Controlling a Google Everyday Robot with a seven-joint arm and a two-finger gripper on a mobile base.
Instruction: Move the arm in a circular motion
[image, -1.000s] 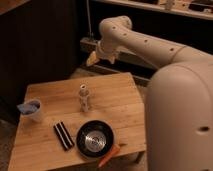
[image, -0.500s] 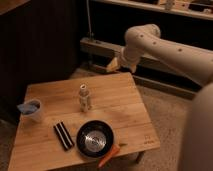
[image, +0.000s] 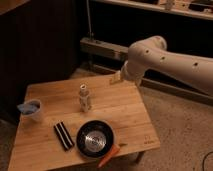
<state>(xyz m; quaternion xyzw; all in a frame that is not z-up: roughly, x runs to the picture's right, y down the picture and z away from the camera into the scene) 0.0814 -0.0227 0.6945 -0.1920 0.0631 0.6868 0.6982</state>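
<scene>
The large off-white arm (image: 170, 62) reaches in from the right edge, bends at a rounded joint (image: 147, 50) and points down and left. Its pale gripper (image: 116, 79) hangs well above the far right edge of the wooden table (image: 130, 112). It holds nothing that I can see. The arm's thick tube shows small dark holes. The gripper is apart from everything on the table.
On the table stand a small white bottle-like figure (image: 84, 98), a white cup (image: 31, 110), a black striped bar (image: 63, 135), a dark round pan (image: 95, 138) and an orange carrot (image: 109, 155) at the front edge. Dark shelving (image: 105, 47) runs behind.
The arm has swung across the view: its bulk pulled back to the right, and the gripper moved right and then lower, toward the table's far right edge.
</scene>
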